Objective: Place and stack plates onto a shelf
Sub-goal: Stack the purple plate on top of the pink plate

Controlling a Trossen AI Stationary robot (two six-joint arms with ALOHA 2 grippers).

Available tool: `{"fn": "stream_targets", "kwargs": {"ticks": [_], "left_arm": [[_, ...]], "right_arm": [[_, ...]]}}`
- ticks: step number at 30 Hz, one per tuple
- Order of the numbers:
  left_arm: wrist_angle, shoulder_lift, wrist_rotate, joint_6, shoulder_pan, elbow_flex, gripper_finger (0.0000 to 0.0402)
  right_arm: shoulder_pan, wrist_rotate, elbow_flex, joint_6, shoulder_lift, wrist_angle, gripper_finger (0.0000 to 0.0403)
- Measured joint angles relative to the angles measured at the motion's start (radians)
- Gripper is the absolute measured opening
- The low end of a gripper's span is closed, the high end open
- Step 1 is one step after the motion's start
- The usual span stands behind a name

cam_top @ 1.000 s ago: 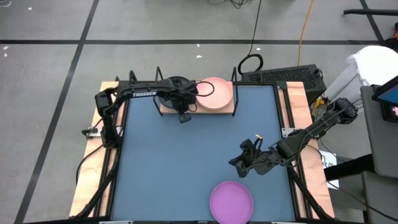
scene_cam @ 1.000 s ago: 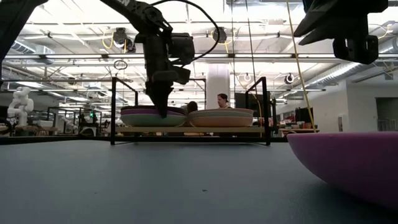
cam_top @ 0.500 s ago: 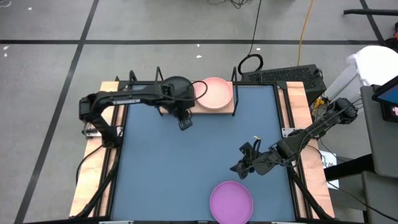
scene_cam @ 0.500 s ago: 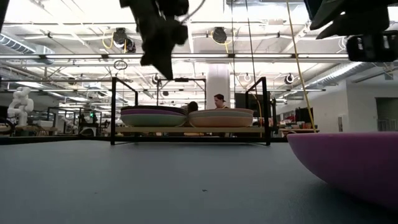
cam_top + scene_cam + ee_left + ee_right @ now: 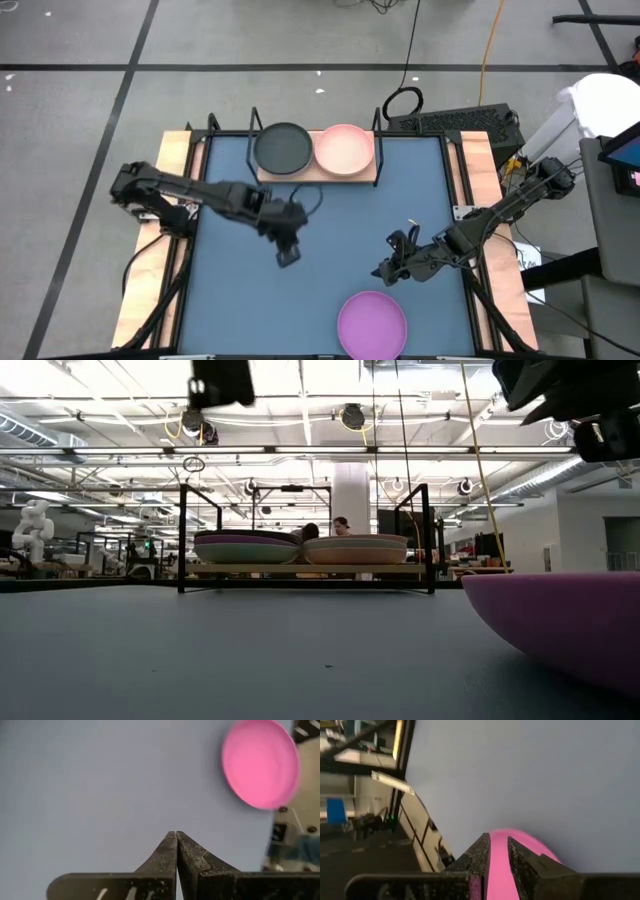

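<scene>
High view: two stacks are seen on the shelf [image 5: 365, 175] at the far edge of the counter [image 5: 230, 300], a dark grey plate [image 5: 283, 148] topping the left one, a pink plate [image 5: 345, 148] the right. One purple plate [image 5: 372, 322] is left on the near edge, so the job is judged nearly done. Left hand [image 5: 287, 257] is mid-counter, empty; right hand [image 5: 385, 270] is just beyond the purple plate.

Low view: both stacks sit flat and side by side between the wire posts; several rims are layered in each. The purple plate fills the near right, matte, shallow.

Left wrist view: fingers are pressed together, nothing held; plate well apart.

Right wrist view: fingers narrowly apart, nothing gripped, purple plate showing in the gap.
</scene>
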Motion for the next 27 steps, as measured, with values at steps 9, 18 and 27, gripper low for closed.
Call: {"fn": "stream_targets", "kwargs": {"ticks": [9, 18, 27], "left_arm": [[-0.004, 0.000, -0.098, -0.066, -0.185, 0.000, 0.0001], [0.345, -0.018, -0.095, -0.160, -0.269, -0.211, 0.0001], [0.468, -0.018, -0.055, -0.170, -0.331, -0.252, 0.0001]], "right_arm": [[0.091, -0.036, 0.000, 0.113, 0.000, -0.056, 0.0101], [0.162, -0.081, 0.000, 0.202, 0.008, -0.161, 0.0167], [0.193, -0.146, 0.000, 0.201, 0.121, -0.159, 0.0173]]}}
